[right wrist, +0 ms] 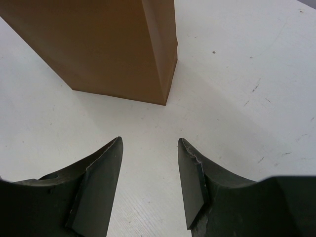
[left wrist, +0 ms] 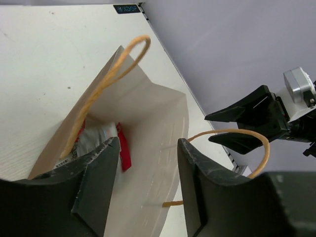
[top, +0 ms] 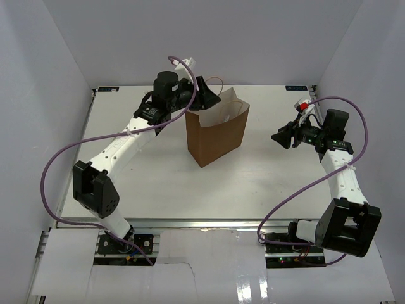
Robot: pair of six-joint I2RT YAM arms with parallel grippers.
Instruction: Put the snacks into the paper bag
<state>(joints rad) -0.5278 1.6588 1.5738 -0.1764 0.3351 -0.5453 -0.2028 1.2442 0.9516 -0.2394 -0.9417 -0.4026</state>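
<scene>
The left arm [top: 120,149] stretches to the far middle of the white worktop [top: 158,183], left fingers [left wrist: 98,177] apart over the open tall brown kraft paper bag [top: 218,136], with red and silver foil snack packets [left wrist: 106,140] inside. The right arm [top: 342,177] bends by the right edge, right fingers [right wrist: 98,182] apart and empty, facing the bag across bare worktop.

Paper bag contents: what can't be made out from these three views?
- Left wrist view: the brown kraft paper bag shows only a red foil packet and a silvery packet. A finger of the left gripper and the bag wall hide the rest, so no count is possible.
- Top view: the bag's inside is too small to read and partly under the left gripper.
- Right wrist view: only the bag's outer wall shows; the frame's top edge cuts off its opening.
</scene>
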